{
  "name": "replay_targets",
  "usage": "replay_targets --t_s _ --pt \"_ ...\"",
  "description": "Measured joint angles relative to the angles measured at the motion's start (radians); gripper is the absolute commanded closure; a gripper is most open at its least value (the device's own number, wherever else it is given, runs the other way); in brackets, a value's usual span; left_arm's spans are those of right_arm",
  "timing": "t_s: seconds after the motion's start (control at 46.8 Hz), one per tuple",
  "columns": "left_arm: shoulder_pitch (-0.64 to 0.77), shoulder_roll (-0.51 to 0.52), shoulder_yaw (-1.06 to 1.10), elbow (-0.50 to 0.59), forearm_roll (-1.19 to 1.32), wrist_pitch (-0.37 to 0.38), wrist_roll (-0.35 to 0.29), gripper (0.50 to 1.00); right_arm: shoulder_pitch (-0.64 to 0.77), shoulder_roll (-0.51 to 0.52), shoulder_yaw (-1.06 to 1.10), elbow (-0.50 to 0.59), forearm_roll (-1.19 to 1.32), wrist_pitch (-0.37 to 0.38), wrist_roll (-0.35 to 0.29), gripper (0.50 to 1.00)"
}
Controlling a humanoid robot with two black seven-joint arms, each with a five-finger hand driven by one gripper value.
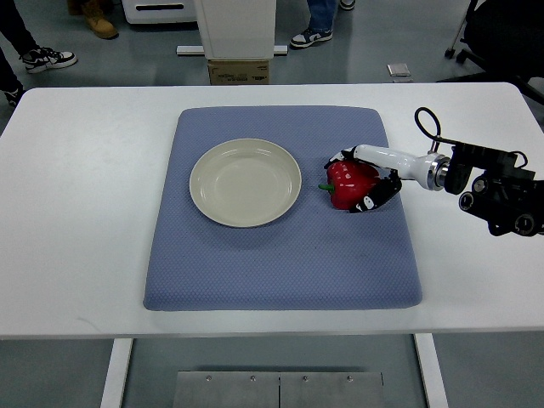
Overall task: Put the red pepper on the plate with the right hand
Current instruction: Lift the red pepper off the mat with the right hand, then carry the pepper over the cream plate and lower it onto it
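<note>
A red pepper (347, 184) with a green stem lies on the blue mat (280, 255), just right of the cream plate (245, 182). My right hand (367, 178) reaches in from the right edge and its fingers are curled around the pepper, one above and one below it. The pepper rests on the mat. The plate is empty. My left arm is out of view.
The blue mat lies on a white table (76, 212). Beyond the far table edge are a cardboard box (239, 71), a white stand and several people's shoes on the floor.
</note>
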State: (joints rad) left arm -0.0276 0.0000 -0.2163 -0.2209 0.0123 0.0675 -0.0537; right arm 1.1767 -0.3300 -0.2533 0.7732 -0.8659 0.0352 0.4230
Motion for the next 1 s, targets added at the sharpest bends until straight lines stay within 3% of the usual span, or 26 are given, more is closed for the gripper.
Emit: replay_targets --t_s 0.128,0.235,0.256,0.726,1.004 --pt "0.0 0.0 0.0 0.0 0.0 0.0 0.0 0.5 0.0 0.0 -0.001 0.001 0.0 0.0 0.0 0.803" --pt "0.0 0.0 0.0 0.0 0.0 0.0 0.0 0.5 0.0 0.0 -0.001 0.0 0.0 0.0 0.0 0.99" --pt "0.0 0.0 0.0 0.0 0.0 0.0 0.0 0.5 0.0 0.0 -0.001 0.0 0.0 0.0 0.0 1.0" --pt "0.0 0.0 0.0 0.0 0.0 0.0 0.0 0.5 0.032 0.003 0.03 -0.005 0.006 -0.007 -0.009 1.0" --pt "0.0 0.0 0.0 0.0 0.0 0.0 0.0 0.5 0.095 0.009 0.095 -0.004 0.016 -0.007 -0.053 1.0"
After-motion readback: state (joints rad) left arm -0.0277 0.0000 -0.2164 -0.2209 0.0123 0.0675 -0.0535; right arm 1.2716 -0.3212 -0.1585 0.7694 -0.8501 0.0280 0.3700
